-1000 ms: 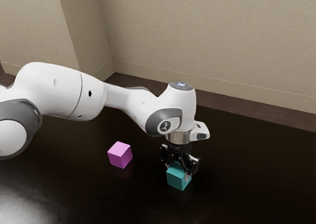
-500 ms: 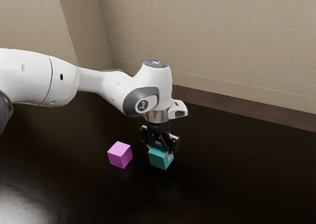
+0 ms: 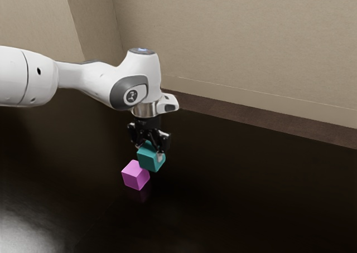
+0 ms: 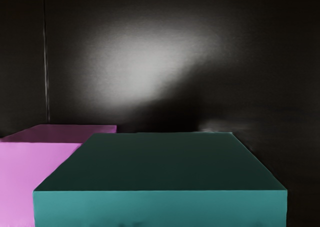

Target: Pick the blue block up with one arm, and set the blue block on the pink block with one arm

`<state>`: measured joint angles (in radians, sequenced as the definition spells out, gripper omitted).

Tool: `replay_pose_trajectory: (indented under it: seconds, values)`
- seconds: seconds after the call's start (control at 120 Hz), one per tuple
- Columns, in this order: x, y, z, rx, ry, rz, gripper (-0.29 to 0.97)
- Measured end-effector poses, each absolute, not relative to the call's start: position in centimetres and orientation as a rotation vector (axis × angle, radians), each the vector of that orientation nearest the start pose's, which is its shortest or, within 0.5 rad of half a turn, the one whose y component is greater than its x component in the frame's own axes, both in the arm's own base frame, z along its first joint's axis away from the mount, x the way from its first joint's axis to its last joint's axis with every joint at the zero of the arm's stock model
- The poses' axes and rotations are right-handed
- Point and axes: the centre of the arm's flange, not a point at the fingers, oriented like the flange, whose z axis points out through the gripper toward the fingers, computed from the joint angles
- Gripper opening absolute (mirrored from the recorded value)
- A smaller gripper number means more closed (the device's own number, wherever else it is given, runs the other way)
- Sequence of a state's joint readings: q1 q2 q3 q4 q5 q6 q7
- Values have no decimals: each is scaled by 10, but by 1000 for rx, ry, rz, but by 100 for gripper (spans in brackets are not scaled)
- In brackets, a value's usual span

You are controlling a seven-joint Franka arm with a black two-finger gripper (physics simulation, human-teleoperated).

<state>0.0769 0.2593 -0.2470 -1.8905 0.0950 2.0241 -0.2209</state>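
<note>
Blue block (image 3: 151,157) is hanging squeezed between the fingers (image 3: 161,142), just above the pink block (image 3: 135,175), toward the exterior view's right.

We see a dark, glossy table (image 3: 268,197) with the pink block (image 3: 135,175) lying directly on it, flat on one face, and a faint pink reflection on the surface just in front of that block. Beyond the pink block (image 4: 30,172) in the wrist view, the table (image 4: 150,62) carries a pale patch, probably reflected light.
</note>
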Motion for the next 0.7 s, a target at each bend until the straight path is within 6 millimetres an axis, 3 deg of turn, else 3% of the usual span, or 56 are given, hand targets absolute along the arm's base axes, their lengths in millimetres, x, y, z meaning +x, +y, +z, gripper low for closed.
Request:
replay_pose_trajectory:
  seconds: [0.3, 0.6, 0.7]
  values:
    - [579, -57, 367, -3080, 13, 221, 39]
    - [565, -53, 365, -3069, 85, 254, 39]
    - [564, -39, 362, -3070, 81, 264, 39]
